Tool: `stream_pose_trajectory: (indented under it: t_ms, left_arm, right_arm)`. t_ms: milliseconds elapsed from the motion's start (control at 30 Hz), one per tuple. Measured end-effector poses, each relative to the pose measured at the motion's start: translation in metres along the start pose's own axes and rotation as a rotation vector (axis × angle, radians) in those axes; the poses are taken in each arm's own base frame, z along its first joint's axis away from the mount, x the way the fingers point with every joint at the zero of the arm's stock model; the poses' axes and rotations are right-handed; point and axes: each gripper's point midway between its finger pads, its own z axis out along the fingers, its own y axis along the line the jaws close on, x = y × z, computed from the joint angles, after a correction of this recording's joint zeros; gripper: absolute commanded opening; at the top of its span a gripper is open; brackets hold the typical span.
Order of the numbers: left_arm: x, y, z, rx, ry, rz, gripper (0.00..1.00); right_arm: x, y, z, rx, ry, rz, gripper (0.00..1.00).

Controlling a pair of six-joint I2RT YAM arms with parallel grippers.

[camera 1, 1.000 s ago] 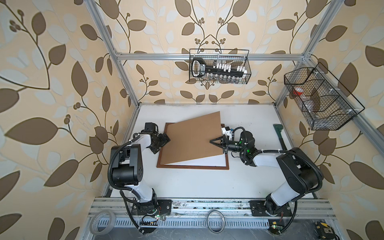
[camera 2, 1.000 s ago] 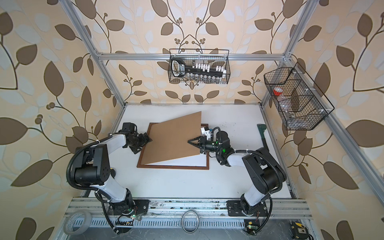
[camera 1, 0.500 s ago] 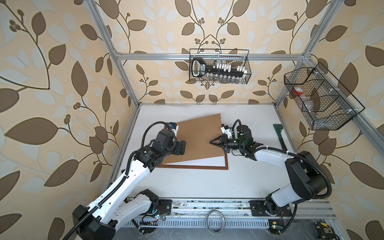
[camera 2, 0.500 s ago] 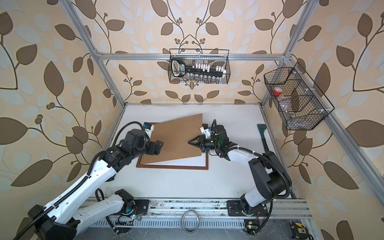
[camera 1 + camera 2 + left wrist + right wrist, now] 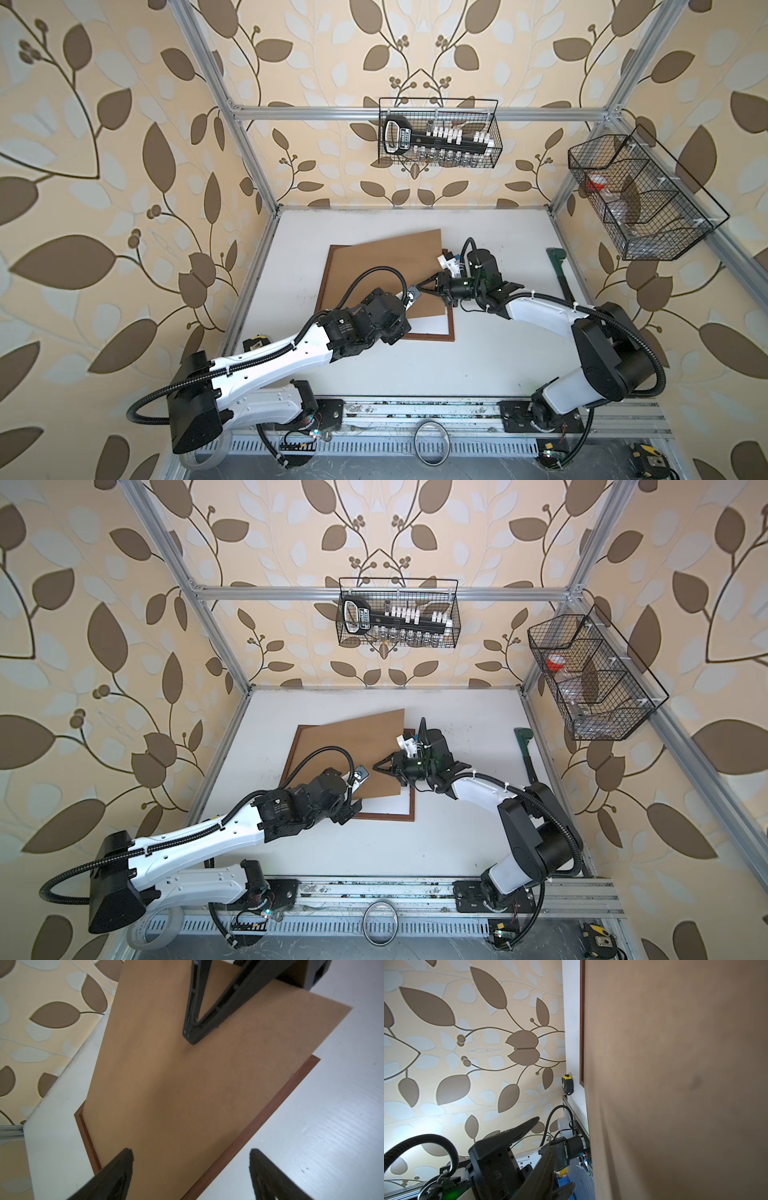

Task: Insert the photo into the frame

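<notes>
We cannot find the photo in any view. The backing board (image 5: 386, 270) lies askew over the frame (image 5: 260, 1121) and covers nearly all of its opening. Only a white strip (image 5: 432, 326) shows inside the frame's 5 o'clock corner, and we cannot tell whether it is mat or print. The frame lies flat at the middle of the table (image 5: 478, 365), and the board's 1 o'clock corner overshoots it.

The right gripper (image 5: 420, 286) grasps the board at its 3 o'clock edge. One finger (image 5: 193, 1032) presses on top, and the one beneath is hidden. The left gripper (image 5: 191, 1159) hangs released, jaws wide, over the frame's 6 o'clock side. In both top views its own wrist covers it.

A second ago the left arm was folded at the frame's 9 o'clock side; now it reaches in from 7 o'clock. The board stood steeper then and has sunk toward the frame, while the right gripper's hold is unchanged.
</notes>
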Motion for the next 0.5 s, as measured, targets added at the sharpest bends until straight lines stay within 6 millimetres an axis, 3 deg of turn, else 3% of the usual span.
stream_pose_trajectory:
  t_ms: [267, 500]
  left_arm:
    - [0.011, -0.020, 0.016, 0.024, 0.034, 0.112, 0.87]
    - [0.020, -0.018, 0.043, -0.050, 0.087, 0.193, 0.65]
  right_arm:
    - [-0.002, 0.005, 0.000, -0.005, 0.001, 0.006, 0.43]
    - [0.001, 0.008, -0.001, -0.008, 0.006, 0.011, 0.44]
